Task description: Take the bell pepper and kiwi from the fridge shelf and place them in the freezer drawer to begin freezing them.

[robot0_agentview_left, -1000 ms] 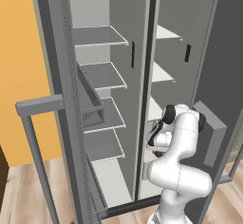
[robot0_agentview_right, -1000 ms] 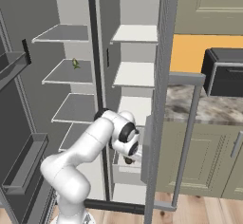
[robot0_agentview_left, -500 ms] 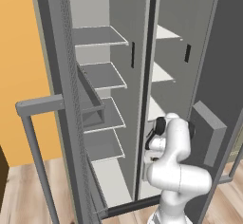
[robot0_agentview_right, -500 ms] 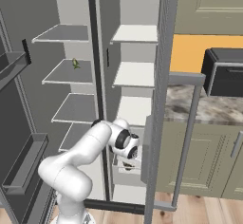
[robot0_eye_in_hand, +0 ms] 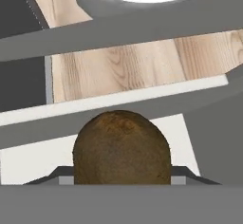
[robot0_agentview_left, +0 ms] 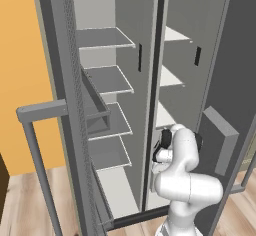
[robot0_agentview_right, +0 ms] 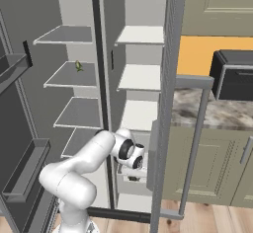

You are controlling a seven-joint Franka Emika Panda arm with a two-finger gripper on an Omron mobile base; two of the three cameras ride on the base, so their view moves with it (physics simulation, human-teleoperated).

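In the left base view, an open door with a long grey handle (robot0_agentview_left: 42, 111) stands at the left, and beside it the fridge compartment shows four bare shelves (robot0_agentview_left: 107, 79). Right of the dark centre divider (robot0_agentview_left: 159, 55), the white arm (robot0_agentview_left: 182, 172) bends low into the other compartment, its wrist down below the lowest shelf there. A dark grey door bin (robot0_agentview_left: 221, 140) hangs on the open door at the right.

In the right base view, a thin green-yellow item (robot0_agentview_right: 78, 66) lies on the second shelf of the left compartment. The end effector (robot0_agentview_right: 133, 175) points down into the bottom of the right compartment, beside the marbled bench (robot0_agentview_right: 217, 111) and a black appliance (robot0_agentview_right: 234, 74) farther right.

In the hand view, the kiwi (robot0_eye_in_hand: 122, 149), brown and rough, sits large at the bottom centre, right at the end effector, above the pale floor of the freezer drawer (robot0_eye_in_hand: 28, 159). Wooden flooring (robot0_eye_in_hand: 133, 66) shows beyond the drawer's front wall. The fingertips are hidden behind the fruit, so whether they are clamped on it or have let go cannot be told.
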